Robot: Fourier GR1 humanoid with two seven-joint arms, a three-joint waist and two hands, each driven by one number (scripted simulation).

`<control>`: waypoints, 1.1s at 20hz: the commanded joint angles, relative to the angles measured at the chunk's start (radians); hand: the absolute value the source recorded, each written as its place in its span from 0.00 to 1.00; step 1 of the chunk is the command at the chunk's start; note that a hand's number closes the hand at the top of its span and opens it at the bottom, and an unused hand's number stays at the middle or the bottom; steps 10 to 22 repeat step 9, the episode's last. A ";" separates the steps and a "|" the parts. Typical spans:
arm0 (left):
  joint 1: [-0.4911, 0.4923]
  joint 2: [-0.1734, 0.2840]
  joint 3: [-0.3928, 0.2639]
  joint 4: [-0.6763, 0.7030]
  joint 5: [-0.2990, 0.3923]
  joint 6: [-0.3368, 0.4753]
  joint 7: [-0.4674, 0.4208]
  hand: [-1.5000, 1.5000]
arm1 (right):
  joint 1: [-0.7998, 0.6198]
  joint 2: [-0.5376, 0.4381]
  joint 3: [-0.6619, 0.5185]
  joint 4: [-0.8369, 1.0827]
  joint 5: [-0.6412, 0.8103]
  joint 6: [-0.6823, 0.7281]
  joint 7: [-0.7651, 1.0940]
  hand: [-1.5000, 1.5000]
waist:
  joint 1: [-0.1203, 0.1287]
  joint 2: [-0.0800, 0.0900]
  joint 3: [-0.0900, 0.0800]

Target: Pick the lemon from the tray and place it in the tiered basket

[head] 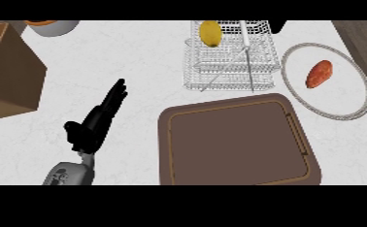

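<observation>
lemon [210, 33]: yellow, a little darker toward its lower end
tiered basket [231, 71]: pale silver-white wire in a fine grid pattern
tray [237, 143]: dull brown, with a thin lighter brown line running round inside its rim
left hand [94, 124]: black, on a grey forearm
counter [143, 61]: white with faint grey marbling
plate [288, 68]: white centre, grey speckled band round the rim
sweet potato [319, 73]: reddish orange
box [18, 73]: plain brown, its top face lighter than its side
bowl [56, 26]: light grey outside, orange at the top
</observation>
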 commanded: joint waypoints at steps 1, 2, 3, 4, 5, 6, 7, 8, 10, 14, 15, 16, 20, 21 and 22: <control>-0.022 -0.027 -0.007 0.012 -0.010 0.021 0.017 0.50 | 0.064 -0.138 -0.102 0.004 -0.084 0.077 -0.079 0.00 | -0.001 0.003 0.000; 0.009 0.008 0.016 -0.009 0.002 -0.001 -0.003 0.50 | 0.099 -0.161 -0.124 0.009 -0.105 0.106 -0.106 0.00 | 0.003 0.002 0.001; -0.011 0.003 0.009 0.006 -0.006 0.000 0.005 0.50 | 0.135 -0.199 -0.149 0.008 -0.128 0.142 -0.123 0.00 | -0.007 0.002 0.001; 0.022 -0.024 -0.015 -0.023 -0.023 0.025 -0.009 0.50 | 0.158 -0.221 -0.167 0.025 -0.142 0.170 -0.168 0.00 | 0.004 0.003 0.001; -0.016 0.018 0.029 0.026 0.018 -0.033 -0.009 0.50 | 0.159 -0.269 -0.172 0.044 -0.145 0.211 -0.145 0.00 | 0.001 0.005 0.000; -0.041 -0.022 -0.010 0.018 -0.023 0.011 0.014 0.50 | 0.170 -0.297 -0.164 0.070 -0.132 0.238 -0.180 0.00 | 0.006 0.007 0.001; 0.015 -0.010 -0.012 -0.013 -0.026 0.006 -0.011 0.50 | 0.214 -0.333 -0.180 0.077 -0.151 0.301 -0.200 0.00 | 0.007 0.004 0.001; -0.057 0.000 0.013 0.045 -0.012 -0.012 0.008 0.50 | 0.209 -0.375 -0.184 0.096 -0.153 0.345 -0.197 0.00 | 0.002 0.008 0.001; -0.041 -0.027 -0.004 -0.010 -0.013 0.016 0.059 0.50 | 0.250 -0.372 -0.173 0.091 -0.150 0.368 -0.208 0.00 | 0.003 0.002 0.001; -0.041 -0.027 -0.004 -0.010 -0.013 0.016 0.059 0.50 | 0.250 -0.372 -0.173 0.091 -0.150 0.368 -0.208 0.00 | 0.003 0.002 0.001; -0.041 -0.027 -0.004 -0.010 -0.013 0.016 0.059 0.50 | 0.250 -0.372 -0.173 0.091 -0.150 0.368 -0.208 0.00 | 0.003 0.002 0.001; -0.041 -0.027 -0.004 -0.010 -0.013 0.016 0.059 0.50 | 0.250 -0.372 -0.173 0.091 -0.150 0.368 -0.208 0.00 | 0.003 0.002 0.001; -0.041 -0.027 -0.004 -0.010 -0.013 0.016 0.059 0.50 | 0.250 -0.372 -0.173 0.091 -0.150 0.368 -0.208 0.00 | 0.003 0.002 0.001; -0.041 -0.027 -0.004 -0.010 -0.013 0.016 0.059 0.50 | 0.250 -0.372 -0.173 0.091 -0.150 0.368 -0.208 0.00 | 0.003 0.002 0.001; -0.041 -0.027 -0.004 -0.010 -0.013 0.016 0.059 0.50 | 0.250 -0.372 -0.173 0.091 -0.150 0.368 -0.208 0.00 | 0.003 0.002 0.001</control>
